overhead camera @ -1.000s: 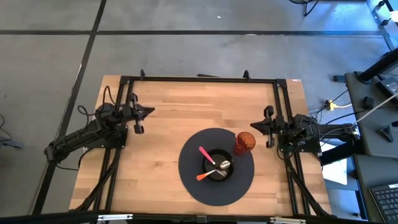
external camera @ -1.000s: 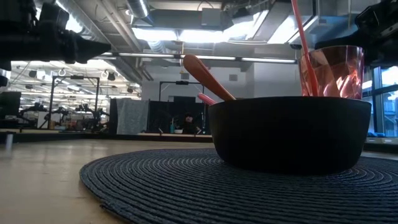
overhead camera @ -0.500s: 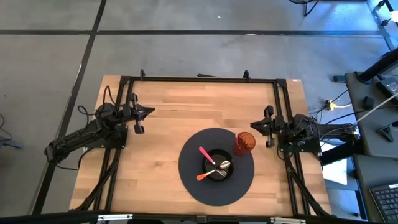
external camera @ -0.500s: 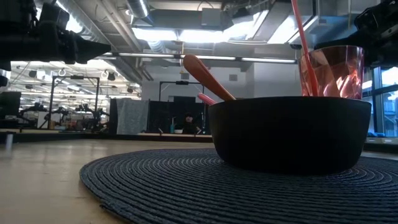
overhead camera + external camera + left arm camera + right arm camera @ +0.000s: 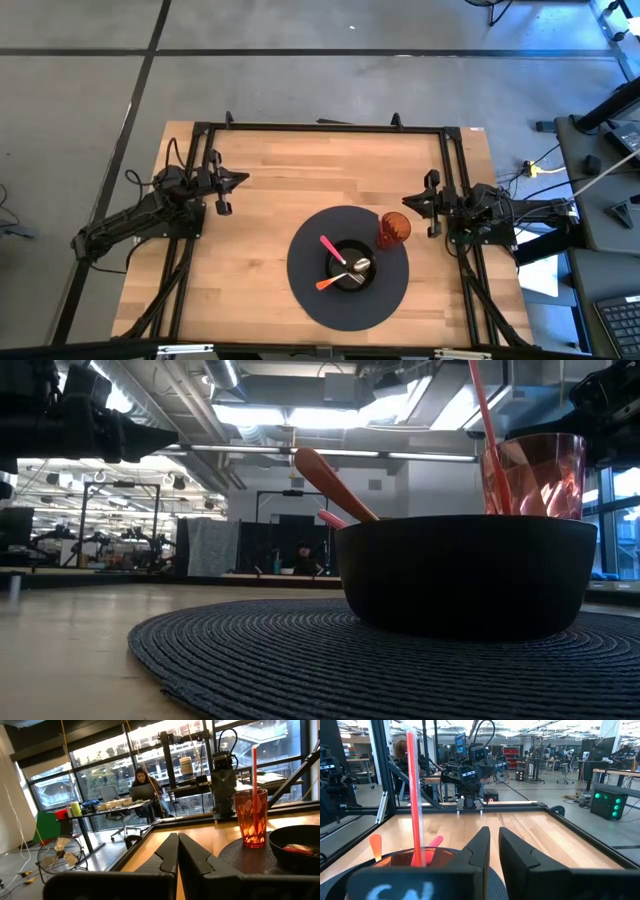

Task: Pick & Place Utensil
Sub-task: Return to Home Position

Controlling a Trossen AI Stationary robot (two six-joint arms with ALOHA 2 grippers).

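On the black placemat (image 5: 308, 292), the black bowl (image 5: 460, 582) holds pink fork (image 5: 330, 247) and orange spoon (image 5: 327, 283), so left gripper (image 5: 238, 180) at 9 o'clock and right gripper (image 5: 409, 203) at 3 sit empty, the left closed, the right slightly open

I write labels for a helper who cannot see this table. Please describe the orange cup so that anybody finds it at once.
On the wooden table lies a round dark woven placemat with a black bowl at its middle. The translucent orange faceted cup stands at the mat's edge beside the bowl; only it is see-through and holds a red straw.
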